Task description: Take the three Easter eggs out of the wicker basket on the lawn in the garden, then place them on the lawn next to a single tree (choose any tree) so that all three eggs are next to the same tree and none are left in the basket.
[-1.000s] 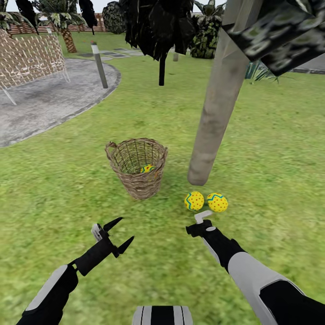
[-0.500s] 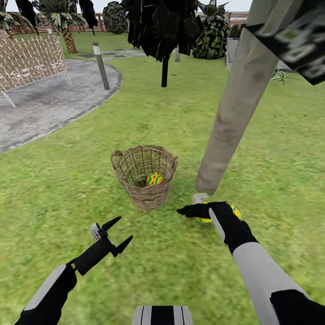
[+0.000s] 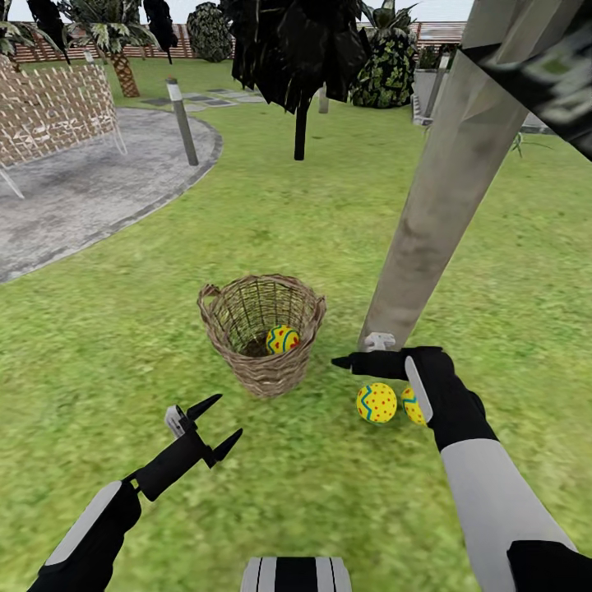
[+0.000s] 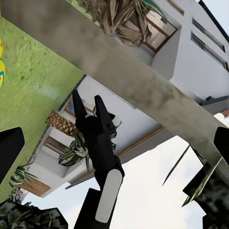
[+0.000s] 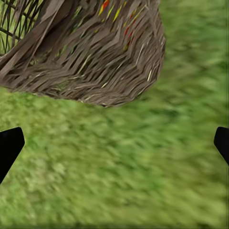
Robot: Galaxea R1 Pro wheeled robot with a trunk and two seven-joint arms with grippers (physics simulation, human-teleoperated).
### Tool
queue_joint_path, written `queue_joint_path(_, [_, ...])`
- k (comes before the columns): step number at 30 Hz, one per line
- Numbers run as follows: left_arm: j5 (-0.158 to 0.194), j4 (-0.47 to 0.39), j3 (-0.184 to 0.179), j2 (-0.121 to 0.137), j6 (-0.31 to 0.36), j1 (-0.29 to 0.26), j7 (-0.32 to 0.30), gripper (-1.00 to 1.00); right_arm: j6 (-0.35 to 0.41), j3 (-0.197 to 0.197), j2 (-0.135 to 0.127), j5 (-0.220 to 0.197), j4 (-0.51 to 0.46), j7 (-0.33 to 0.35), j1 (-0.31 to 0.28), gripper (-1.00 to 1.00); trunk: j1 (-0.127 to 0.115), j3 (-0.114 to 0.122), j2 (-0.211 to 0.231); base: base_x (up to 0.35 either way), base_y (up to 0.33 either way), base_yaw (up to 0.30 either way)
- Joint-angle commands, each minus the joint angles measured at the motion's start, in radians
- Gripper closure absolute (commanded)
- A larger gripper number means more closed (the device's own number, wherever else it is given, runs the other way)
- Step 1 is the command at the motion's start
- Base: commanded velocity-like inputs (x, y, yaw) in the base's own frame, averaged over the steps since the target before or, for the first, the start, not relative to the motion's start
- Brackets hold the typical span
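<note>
Since a moment ago, the right gripper [image 3: 362,352] has swung from over the two eggs [image 3: 376,402] toward the basket [image 3: 261,333], jaws spread, empty; left gripper [image 3: 210,427] unchanged, open.

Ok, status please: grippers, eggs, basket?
Both grippers open, empty: left, right. Two eggs on grass by trunk. One egg in basket.
</note>
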Motion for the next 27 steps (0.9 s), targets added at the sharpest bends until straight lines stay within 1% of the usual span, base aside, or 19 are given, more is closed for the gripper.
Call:
queue_joint_path(1, [-0.006, 0.001, -0.002, 0.001, 0.000, -0.001, -0.010, -1.00, 0.006, -0.002, 0.000, -0.001, -0.001, 0.003, 0.000, -1.00, 0.000, -0.001, 0.000, 0.000, 0.000, 0.000])
queue_joint_path(5, [-0.006, 0.001, -0.003, 0.001, 0.000, -0.001, -0.010, -1.00, 0.006, -0.006, -0.007, -0.001, -0.004, 0.003, 0.000, -1.00, 0.000, -0.001, 0.000, 0.000, 0.138, 0.000])
queue_joint_path(10, [-0.006, 0.003, -0.003, 0.001, 0.000, -0.001, -0.010, -1.00, 0.007, -0.050, -0.016, -0.002, -0.048, 0.004, 0.000, -1.00, 0.000, -0.001, 0.000, 0.000, 0.282, 0.000])
queue_joint_path(12, [-0.006, 0.003, -0.003, 0.001, 0.000, -0.001, -0.010, -1.00, 0.008, -0.061, -0.017, -0.002, -0.057, 0.004, 0.000, -1.00, 0.000, -0.001, 0.000, 0.000, 0.292, 0.000])
queue_joint_path(18, [-0.006, 0.001, -0.003, 0.001, 0.000, -0.001, -0.010, -1.00, 0.010, -0.070, -0.021, -0.003, -0.090, 0.004, 0.003, -1.00, 0.000, -0.001, 0.000, 0.000, 0.294, 0.000])
queue_joint_path(19, [-0.006, 0.002, -0.003, 0.001, 0.000, -0.001, -0.010, -1.00, 0.018, -0.071, -0.026, -0.003, -0.102, 0.005, 0.005, -1.00, 0.000, -0.001, 0.000, 0.000, 0.207, 0.000])
queue_joint_path(20, [-0.006, 0.002, -0.003, 0.001, 0.000, -0.001, -0.010, -1.00, 0.056, -0.071, -0.029, -0.003, -0.118, 0.005, 0.009, -1.00, 0.000, -0.001, 0.000, 0.000, 0.085, 0.000])
queue_joint_path(22, [-0.006, 0.003, -0.003, 0.000, 0.000, -0.001, -0.010, -1.00, 0.090, -0.072, -0.031, -0.002, -0.138, 0.005, 0.011, -1.00, 0.000, -0.001, 0.000, 0.000, 0.044, 0.000])
queue_joint_path(24, [-0.006, 0.004, -0.003, 0.000, 0.000, -0.001, -0.010, -1.00, 0.105, -0.073, -0.032, -0.001, -0.148, 0.004, 0.011, -1.00, 0.000, -0.001, 0.000, 0.000, 0.021, 0.000])
queue_joint_path(27, [-0.006, 0.001, -0.001, 0.000, 0.000, -0.001, -0.010, -1.00, 0.113, -0.095, -0.035, -0.001, -0.156, 0.004, 0.012, -1.00, 0.000, -0.001, 0.000, 0.000, 0.003, 0.000])
